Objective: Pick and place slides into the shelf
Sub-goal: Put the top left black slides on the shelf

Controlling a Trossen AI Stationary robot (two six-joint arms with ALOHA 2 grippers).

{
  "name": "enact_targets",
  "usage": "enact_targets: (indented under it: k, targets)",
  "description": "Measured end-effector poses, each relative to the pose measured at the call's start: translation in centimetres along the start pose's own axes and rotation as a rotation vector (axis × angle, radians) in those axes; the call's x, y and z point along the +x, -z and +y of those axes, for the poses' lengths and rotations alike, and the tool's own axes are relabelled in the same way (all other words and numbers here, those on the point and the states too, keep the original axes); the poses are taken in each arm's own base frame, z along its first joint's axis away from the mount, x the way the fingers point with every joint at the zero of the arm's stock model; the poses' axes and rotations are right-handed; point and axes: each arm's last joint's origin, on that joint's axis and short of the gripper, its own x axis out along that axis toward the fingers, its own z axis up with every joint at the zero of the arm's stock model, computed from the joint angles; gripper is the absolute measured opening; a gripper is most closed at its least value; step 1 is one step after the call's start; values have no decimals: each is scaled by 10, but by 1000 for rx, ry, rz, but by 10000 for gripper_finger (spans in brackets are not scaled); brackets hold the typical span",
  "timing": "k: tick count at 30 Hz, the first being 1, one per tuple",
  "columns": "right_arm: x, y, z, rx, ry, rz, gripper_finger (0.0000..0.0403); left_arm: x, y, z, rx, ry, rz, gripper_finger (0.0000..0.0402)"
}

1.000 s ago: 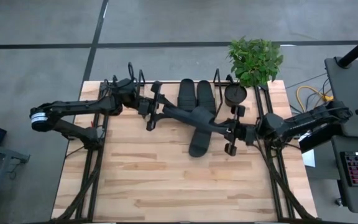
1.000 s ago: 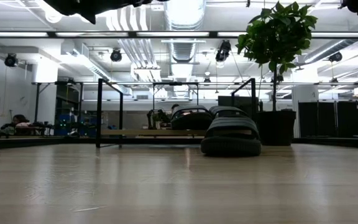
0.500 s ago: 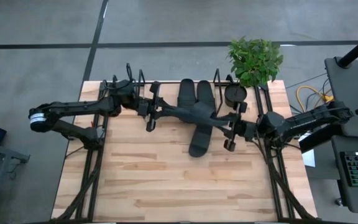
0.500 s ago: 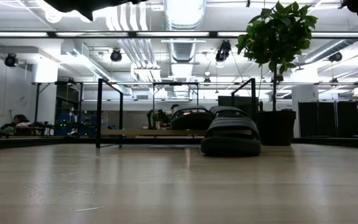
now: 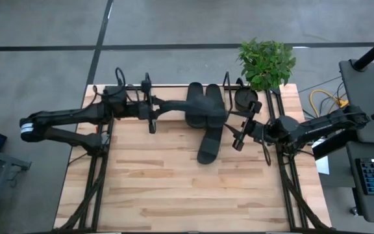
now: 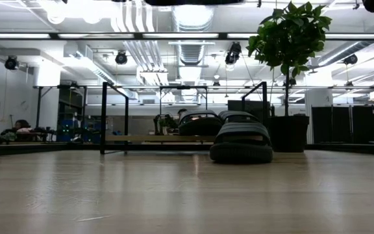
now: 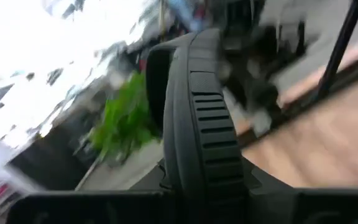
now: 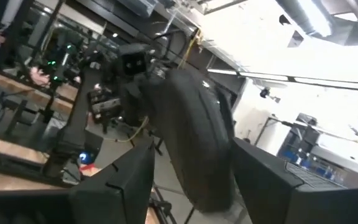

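My left gripper [image 5: 152,112] is shut on one black slide [image 5: 174,107], which sticks out toward the table's right, above the shelf. In the right wrist view that slide [image 8: 191,143] shows between the spread fingers of my open right gripper [image 5: 240,130], with a gap on each side. Two slides [image 5: 203,94] lie side by side on the shelf [image 6: 149,138] at the far edge, between its wire uprights. Another slide [image 5: 210,146] lies sole down on the table in front of the shelf. My left gripper holds the slide by its left end [image 7: 197,186], coming level from the table's left and lying along it. The slide is lifted clear and reaches out roughly level past the fingers. The gripper's own body hides the exact place of contact.
A black pot [image 5: 245,99] with a green plant [image 5: 266,62] stands at the far right, close to the shelf's right upright and to my right gripper. Bare wooden tabletop [image 5: 174,188] stretches toward the near edge.
My right gripper has opened and let go of the slide that both grippers held. My left gripper has drawn back toward the table's far left with it. The slide has swung from a slant across the table to lie nearly along the shelf.
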Motion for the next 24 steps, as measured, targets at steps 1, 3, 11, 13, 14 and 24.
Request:
enact_targets:
  k: [1,3,11,13,14,24]
  targets:
    - [-1,-1,-1,3,3,-5,197,-3,1,-1,15,-31,55,34]
    - [-2,-3,-3,8,16,-6,195,-9,-1,1,59,-119,141,34]
    - [-7,-8,-9,45,47,-22,194,-16,-4,-17,151,-192,326,34]
    - [-7,-8,-10,54,51,-17,193,-12,-4,-23,189,-217,375,34]
    - [-6,-7,-9,60,52,-14,192,-9,-3,-27,216,-238,419,34]
    - [9,-17,-9,-58,-76,225,192,27,3,-64,498,-378,726,34]
